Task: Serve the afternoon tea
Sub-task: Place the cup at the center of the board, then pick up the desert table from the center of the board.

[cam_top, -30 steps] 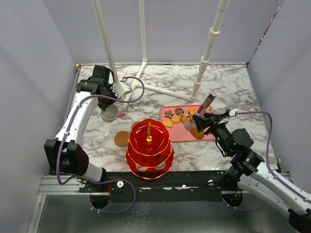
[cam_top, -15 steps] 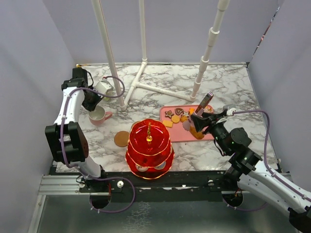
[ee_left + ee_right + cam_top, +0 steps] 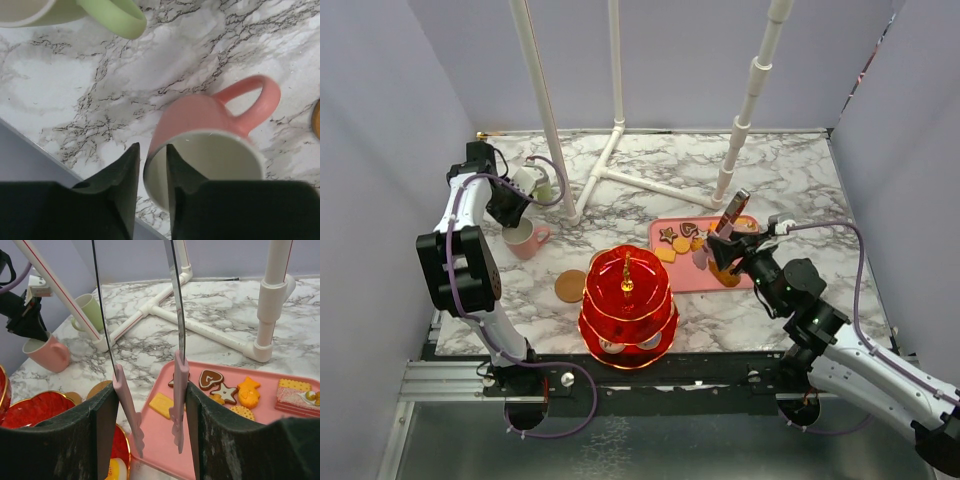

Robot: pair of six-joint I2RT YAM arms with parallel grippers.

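Note:
The translucent red three-tier stand (image 3: 626, 300) with a gold finial stands at the near middle. The pink mug (image 3: 525, 240) is upright at the left, and the pale green mug (image 3: 535, 180) stands behind it. My left gripper (image 3: 515, 215) is opening around the pink mug's (image 3: 200, 120) rim, one finger inside and one outside (image 3: 151, 150). One brown coaster (image 3: 570, 285) lies left of the stand. My right gripper (image 3: 720, 250) is shut on pink-tipped tongs (image 3: 177, 385), whose empty tips hang open over the pink tray (image 3: 160, 430) of cookies (image 3: 212, 379).
A white pipe frame (image 3: 615, 140) with three upright posts stands across the back of the marble table. The left post's foot is close to both mugs. The pink tray (image 3: 685, 272) lies right of the stand. Grey walls close in the table on three sides.
The pink mug has slid left, away from the pipe post, with my left gripper on it. My right gripper with the tongs has shifted slightly left over the tray.

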